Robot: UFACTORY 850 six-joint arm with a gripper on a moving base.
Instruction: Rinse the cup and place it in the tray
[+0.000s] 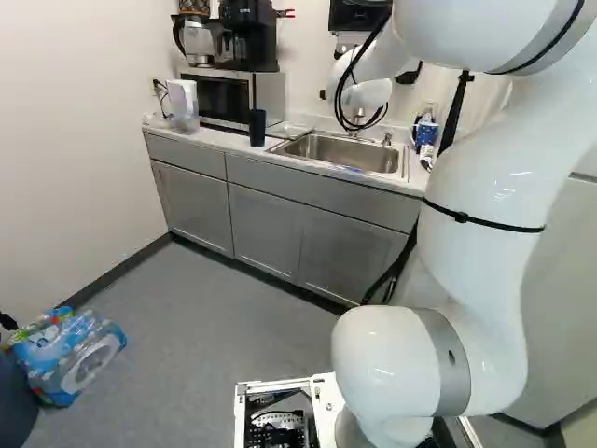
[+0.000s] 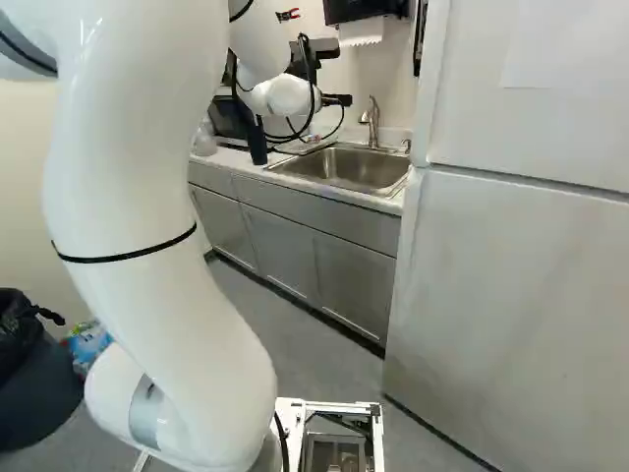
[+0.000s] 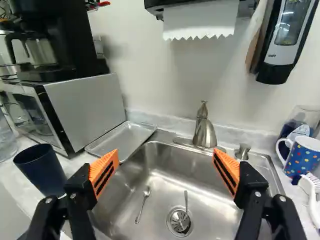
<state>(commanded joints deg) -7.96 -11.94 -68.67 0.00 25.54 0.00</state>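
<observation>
Wrist view shows the dark blue cup (image 3: 41,170) standing on the desk (image 3: 20,187) just beside the sink (image 1: 338,152), on the side where the microwave (image 3: 85,107) sits. The cup is upright with its open mouth pointing up, and its long axis runs vertically, as the left base view makes plain. It stands outside the claw (image 2: 337,99), next to one finger. In that close view the claw (image 3: 166,156) is spread wide, its orange pads (image 3: 104,171) well apart with nothing gripped between them, and it hangs over the sink. The metal tray (image 3: 121,140) lies flat, hollow side up, between the sink and the microwave, its long axis slanting from near the microwave's front toward the wall behind the sink. Inside the sink, one spoon (image 3: 143,206) lies lengthwise, and a second utensil (image 3: 186,202) reaches over the drain (image 3: 179,221). At the back edge of the sink rises the faucet (image 3: 204,131). Across the sink from the cup, a spotted mug (image 3: 304,156) stands upright beside it, handle turned toward the sink, with a white brush (image 3: 311,192) just in front.
</observation>
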